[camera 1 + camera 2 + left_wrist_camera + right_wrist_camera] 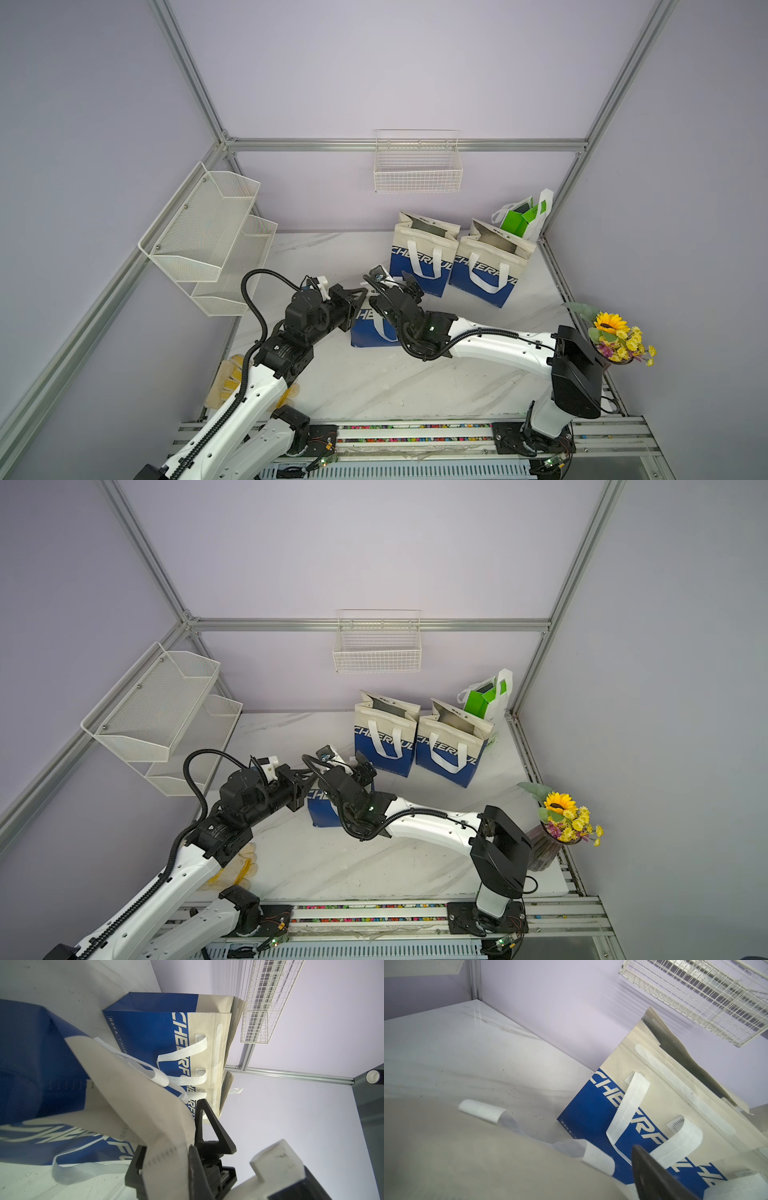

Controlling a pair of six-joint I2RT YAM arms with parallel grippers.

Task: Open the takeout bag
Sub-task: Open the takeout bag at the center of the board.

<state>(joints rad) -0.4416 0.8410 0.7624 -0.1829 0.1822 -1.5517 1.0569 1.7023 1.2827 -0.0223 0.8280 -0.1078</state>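
- left gripper is clamped down on the cream top flap of the takeout bag; in the left wrist view the fabric is pinched right between the black fingers
- right gripper hangs over that same end of the bag, but its wrist view only shows one dark finger next to cream fabric, though it's wide open, not gripping
- the bag lies flat around the middle of the tabletop, blue printed side up, partly hidden under both arms in both top views
- a second bag and a third bag stand upright and open near the back edge, right beside each other
- green bag sits in the back right corner, flowers at the right edge
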